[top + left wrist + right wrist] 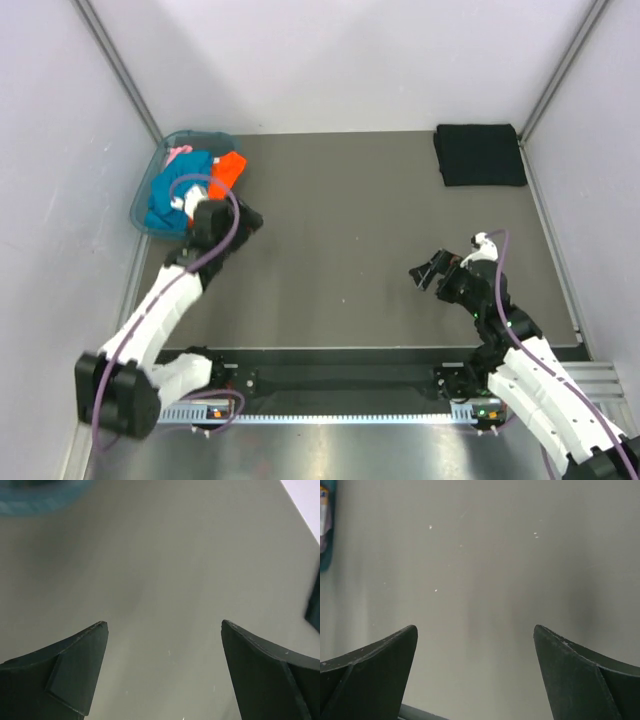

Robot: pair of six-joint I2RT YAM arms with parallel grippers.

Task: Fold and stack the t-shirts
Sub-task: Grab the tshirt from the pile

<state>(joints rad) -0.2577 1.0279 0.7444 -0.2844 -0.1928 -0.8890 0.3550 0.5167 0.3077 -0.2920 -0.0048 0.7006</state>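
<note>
Orange tee (230,170) in basket (139,207), just beside left gripper (163,623); black tee (480,154) (folded) well beyond right gripper (474,627); both grippers released, empty.

No readable text, labels, brands or numbers on anything in view.

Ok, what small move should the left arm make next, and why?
Probably turn the left gripper toward the basket and lower it onto the orange t-shirt. That gripper is open and empty right beside the basket, the orange t-shirt is the one nearest it, and only the black t-shirt is already folded.
</note>
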